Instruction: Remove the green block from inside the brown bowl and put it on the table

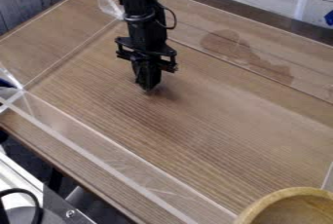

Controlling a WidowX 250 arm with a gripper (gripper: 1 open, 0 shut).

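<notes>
My black gripper (151, 84) points straight down in the upper left part of the table (221, 130), with its fingertips at or just above the wood. The fingers stand pressed together, and I see nothing between them. The brown bowl (277, 205) shows only as a curved piece of tan rim at the bottom right corner, far from the gripper. Its inside is cut off by the frame edge. The green block is not visible anywhere in this view.
Low clear plastic walls (92, 142) edge the tabletop along the front and left sides. A darker stain (242, 49) marks the wood to the right of the gripper. Dark equipment (26, 204) sits below the table's front edge at the bottom left.
</notes>
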